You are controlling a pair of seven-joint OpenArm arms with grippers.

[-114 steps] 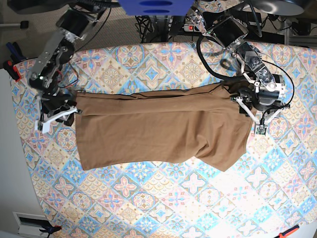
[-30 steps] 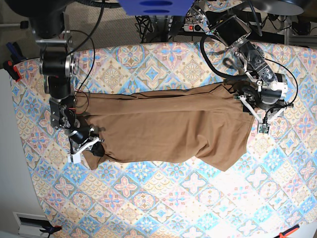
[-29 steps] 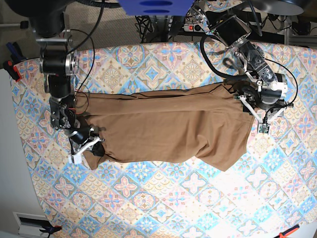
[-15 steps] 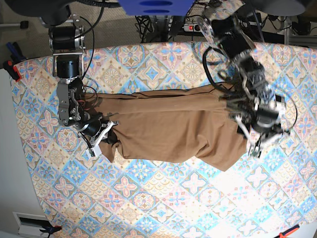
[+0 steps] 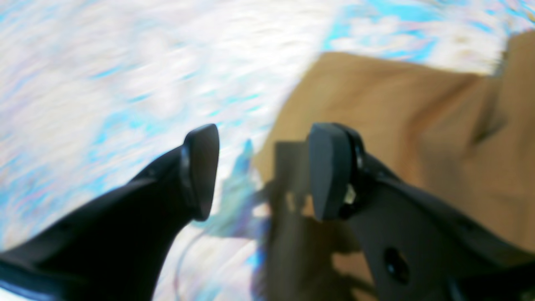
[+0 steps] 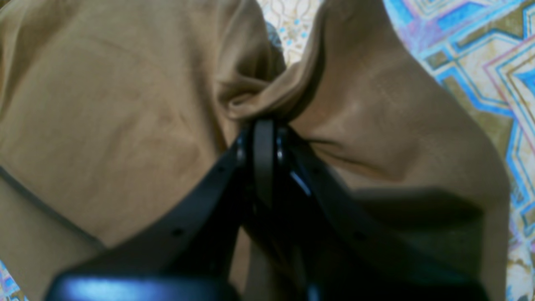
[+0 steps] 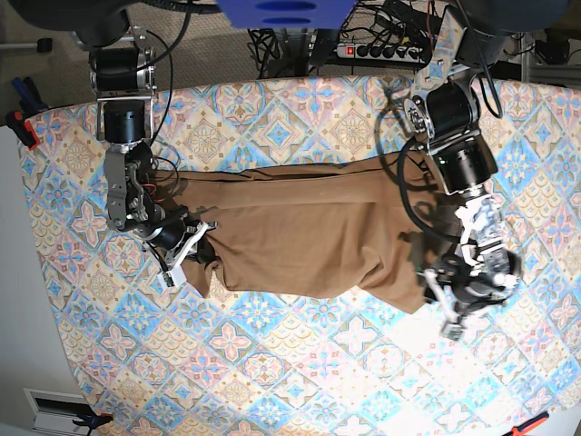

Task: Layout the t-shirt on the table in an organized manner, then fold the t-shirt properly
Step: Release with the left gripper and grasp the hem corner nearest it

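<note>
The tan-brown t-shirt [image 7: 309, 227] lies spread across the middle of the patterned table [image 7: 272, 118], bunched at its left end. My right gripper [image 7: 188, 256] is at that left end, shut on a pinched fold of the t-shirt [image 6: 104, 104]; in the right wrist view the right gripper [image 6: 263, 125] has its jaws closed with fabric gathered around the tips. My left gripper [image 7: 448, 314] hovers at the shirt's lower right corner. In the blurred left wrist view the left gripper [image 5: 263, 171] is open and empty, straddling the edge of the t-shirt [image 5: 397, 104] over the table [image 5: 125, 62].
A power strip [image 7: 381, 50] and cables lie beyond the table's far edge. Clamps [image 7: 23, 127] sit off the left edge and an orange clamp [image 7: 531, 422] at the bottom right. The table's left edge curves close to the right arm.
The left arm has swung toward the front, down along the shirt's right side to its lower corner. The right gripper, which dragged the left corner inward earlier, now holds still.
</note>
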